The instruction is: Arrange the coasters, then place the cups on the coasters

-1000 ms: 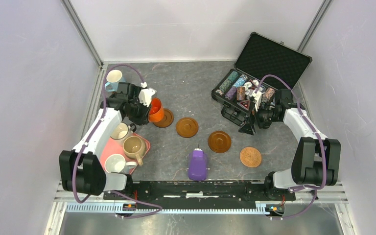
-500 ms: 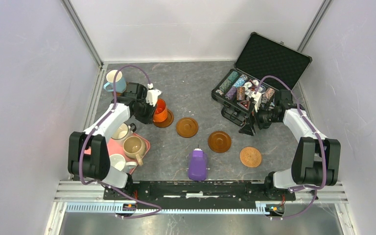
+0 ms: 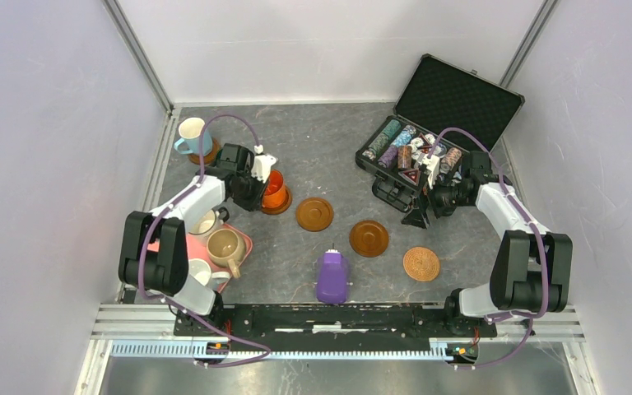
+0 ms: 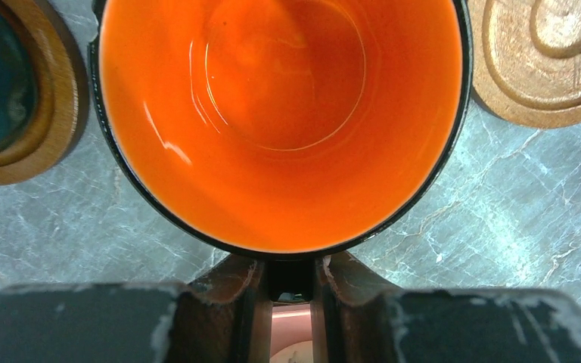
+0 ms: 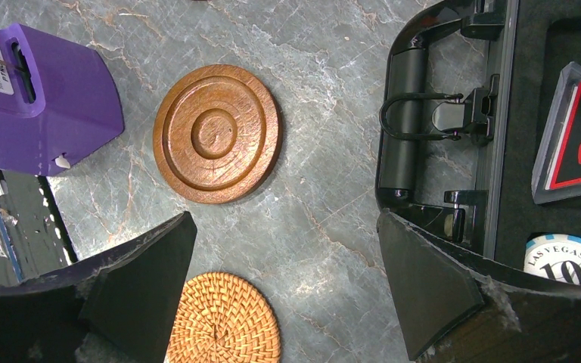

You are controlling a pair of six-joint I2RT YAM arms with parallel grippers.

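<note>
Left gripper [image 4: 291, 281] clamps the orange cup [image 4: 280, 113] by its handle, over a coaster [image 3: 285, 203]. Right gripper [image 5: 284, 221] gapes, empty. Next: seat cup squarely, then release.

My table [image 3: 329, 156] is grey, marbled stone-look; plain white walls [image 3: 49, 123] enclose it left, far and right. Lighting is even.

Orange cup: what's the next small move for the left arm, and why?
Probably ease it straight down onto the coaster before releasing. The left fingers are shut on the handle of the orange cup, which sits upright over that coaster. I cannot tell whether it has touched down.
</note>
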